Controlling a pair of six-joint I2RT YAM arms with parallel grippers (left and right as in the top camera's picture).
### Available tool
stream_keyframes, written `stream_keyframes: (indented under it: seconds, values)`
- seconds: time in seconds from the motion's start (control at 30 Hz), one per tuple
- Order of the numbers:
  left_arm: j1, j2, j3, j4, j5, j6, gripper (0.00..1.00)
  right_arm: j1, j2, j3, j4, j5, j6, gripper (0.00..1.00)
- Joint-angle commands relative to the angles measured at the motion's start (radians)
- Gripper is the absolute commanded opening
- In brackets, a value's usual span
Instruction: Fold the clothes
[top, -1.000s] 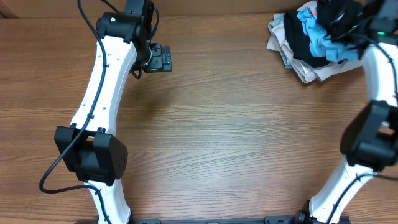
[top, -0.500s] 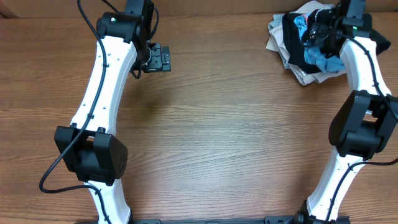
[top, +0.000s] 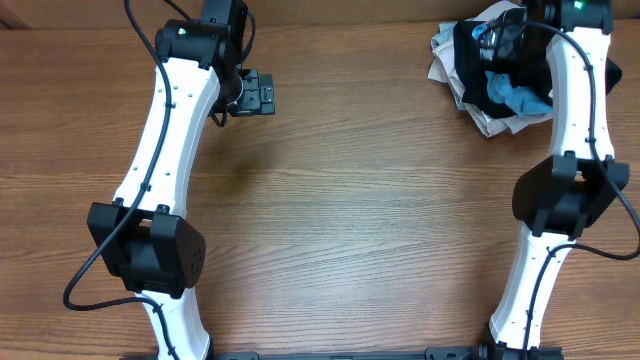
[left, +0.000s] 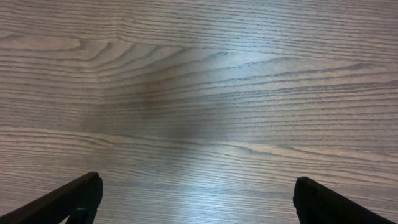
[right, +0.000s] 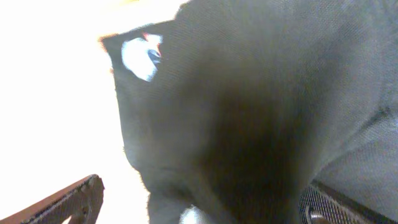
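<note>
The black T-shirt (top: 470, 62) lies crumpled in a pile of clothes at the table's far right corner. My right gripper (top: 503, 33) is over that pile. In the right wrist view the black fabric (right: 249, 93) fills most of the frame, with a small white logo patch near the top left. The right gripper's fingers (right: 199, 190) stand wide apart, open, with the black fabric between and just beyond them. My left gripper (top: 262, 95) is open and empty at the far left, over bare wood (left: 196, 186).
A light-blue garment (top: 520, 95) and beige/cream garments (top: 495, 122) are tangled in the same pile. The wooden table (top: 360, 200) stretches between the arms. The table's back edge runs just behind the pile.
My right arm has swung left, bringing its gripper from the pile's right side onto the black fabric. The left arm has not moved.
</note>
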Motion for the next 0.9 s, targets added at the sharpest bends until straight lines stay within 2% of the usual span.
stream_keyframes:
  seconds: [0.0,0.17,0.53,0.77,0.87]
  values:
    - [-0.002,0.012,0.0,0.003,-0.013,0.001,1.0,0.028,-0.016,0.248,-0.087,-0.072,0.025,1.0]
    - [-0.002,0.012,0.0,0.003,-0.013,0.001,1.0,0.028,-0.017,0.55,-0.254,-0.093,0.086,1.0]
    - [-0.002,0.012,0.0,0.003,-0.013,0.001,1.0,0.028,-0.221,0.561,-0.377,-0.283,0.103,1.0]
    - [-0.002,0.012,0.0,0.003,-0.013,0.001,1.0,0.028,-0.376,0.561,-0.382,-0.373,0.103,1.0]
    - [-0.002,0.012,0.0,0.003,-0.013,0.001,1.0,0.028,-0.445,0.561,-0.381,-0.486,0.104,1.0]
